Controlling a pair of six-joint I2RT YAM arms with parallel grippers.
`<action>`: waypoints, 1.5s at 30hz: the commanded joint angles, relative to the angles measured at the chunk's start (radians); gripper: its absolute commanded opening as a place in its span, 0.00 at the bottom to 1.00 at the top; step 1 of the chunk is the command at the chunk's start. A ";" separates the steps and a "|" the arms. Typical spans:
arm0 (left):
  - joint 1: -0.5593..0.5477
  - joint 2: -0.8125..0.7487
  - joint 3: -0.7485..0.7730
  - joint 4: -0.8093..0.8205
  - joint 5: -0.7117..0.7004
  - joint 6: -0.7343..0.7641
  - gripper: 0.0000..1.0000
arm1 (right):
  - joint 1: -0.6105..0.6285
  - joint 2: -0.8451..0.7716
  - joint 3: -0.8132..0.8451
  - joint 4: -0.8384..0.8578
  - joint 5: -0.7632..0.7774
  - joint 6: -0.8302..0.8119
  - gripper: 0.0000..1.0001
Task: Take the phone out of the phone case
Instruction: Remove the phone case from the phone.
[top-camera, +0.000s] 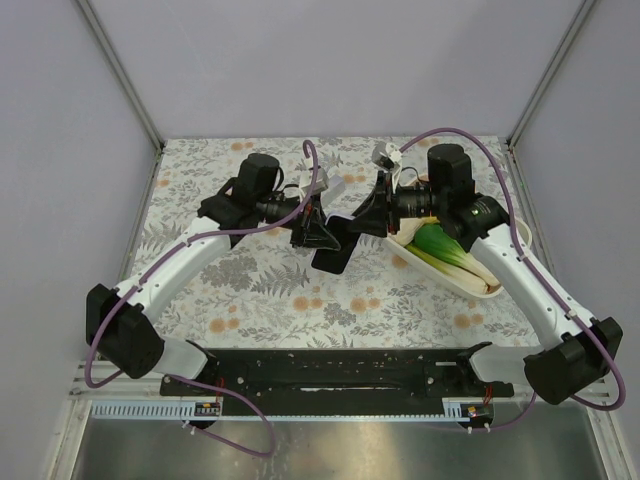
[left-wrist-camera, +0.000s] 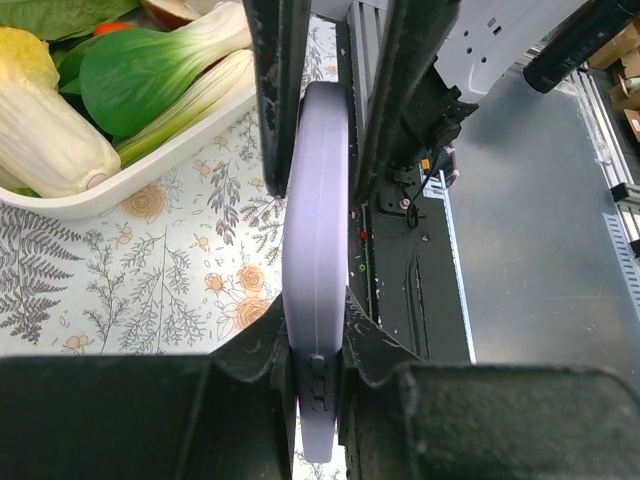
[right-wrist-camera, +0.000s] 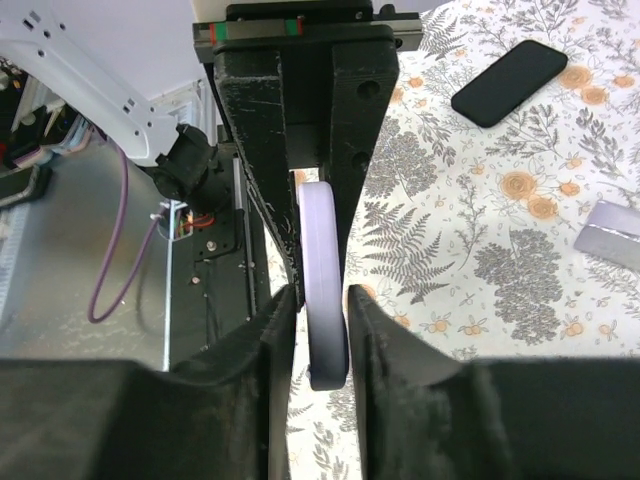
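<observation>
Left wrist view shows my left claw clenched on one end of the lilac case, which stands edge-on up the middle of the frame, off the table. My right claw straddles the same case from the other end; whether it presses or merely flanks it I cannot tell. A black object lies flat on the table in the upper right of the right wrist view, well apart from the case, but the phone is still in the case. The risk is that each claw has only an end of what looks like a bendy shell. If one lets go while the other is slack, the case could swivel or drop, onto the black object or towards the tray of vegetables at upper left.
</observation>
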 joint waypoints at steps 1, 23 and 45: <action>0.005 0.005 0.037 0.049 0.028 -0.022 0.00 | -0.001 -0.020 -0.004 0.096 -0.033 0.055 0.42; 0.001 0.013 0.039 0.104 0.040 -0.083 0.00 | 0.008 0.051 -0.059 0.189 -0.097 0.147 0.26; 0.019 0.027 0.155 -0.512 0.057 0.519 0.99 | -0.001 0.061 0.209 -0.255 -0.160 -0.175 0.00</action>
